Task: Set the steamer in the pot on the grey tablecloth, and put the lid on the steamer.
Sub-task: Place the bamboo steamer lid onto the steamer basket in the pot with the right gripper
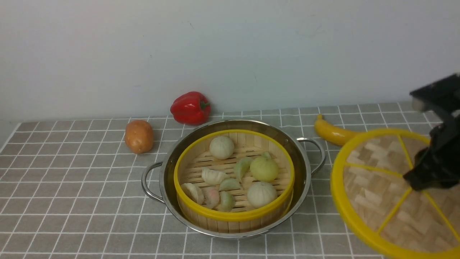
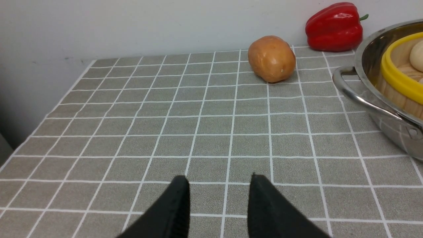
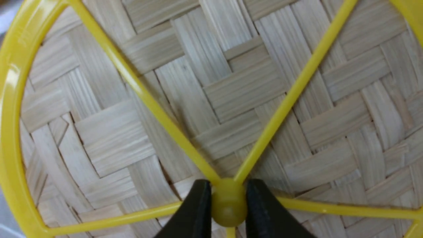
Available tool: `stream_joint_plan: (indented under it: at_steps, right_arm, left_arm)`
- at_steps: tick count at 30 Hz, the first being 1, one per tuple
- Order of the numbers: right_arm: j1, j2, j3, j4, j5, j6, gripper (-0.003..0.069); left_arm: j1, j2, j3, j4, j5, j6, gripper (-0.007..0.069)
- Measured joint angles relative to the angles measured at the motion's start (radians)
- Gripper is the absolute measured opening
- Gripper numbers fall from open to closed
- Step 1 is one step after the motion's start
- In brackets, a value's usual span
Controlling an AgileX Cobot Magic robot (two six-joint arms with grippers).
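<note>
- the right gripper (image 3: 228,206) holds the lid (image 1: 377,187) by its small yellow knob (image 3: 228,198); the two black fingers press the knob from either side, with no gap showing.
- the lid fills the lower right of the front frame. the steamer (image 1: 233,217) sits in the centre of that frame, so the coming move runs from lower right towards the centre and a little up the frame.
- the steamer rests inside the pot (image 1: 168,169), which stands on the grey tablecloth (image 1: 72,180). that part of the task looks done, and only the lid is left to place.
- the lid is round, so it has no long axis to line up. what matters is matching its yellow rim to the steamer's rim and getting it level, since its face looks tilted towards the camera.
- the right arm is the nearer one by far. the left gripper (image 2: 218,180) hangs over bare cloth, apart from the pot's near handle, its jaws partly apart with nothing between them.
- the lid's lower right edge is cut off by the frame, and the gripper covers its centre in the front view.
- the lid hides one end of the banana (image 1: 330,133).
- the lid is clear of the cloth, not touching it underneath.
- the left gripper does not show in the front view at all.
</note>
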Motion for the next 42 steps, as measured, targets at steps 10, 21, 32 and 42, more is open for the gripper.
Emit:
stream_joint_plan:
  at_steps: [10,21,32,42]
  right_arm:
    - [0.028,0.066,-0.286,0.404,-0.04,-0.564,0.0147]
    - [0.215,0.293,-0.359,0.422,-0.038,-0.803,0.0147]
    - [0.34,0.418,-0.491,0.323,-0.101,-0.862,0.0147]
    - [0.343,0.463,-0.511,0.305,-0.117,-0.911,0.0147]
  left_arm:
    - [0.0,0.0,0.0,0.0,0.0,0.0,0.0243]
    - [0.0,0.0,0.0,0.0,0.0,0.0,0.0243]
    - [0.0,0.0,0.0,0.0,0.0,0.0,0.0243]
    - [0.0,0.0,0.0,0.0,0.0,0.0,0.0243]
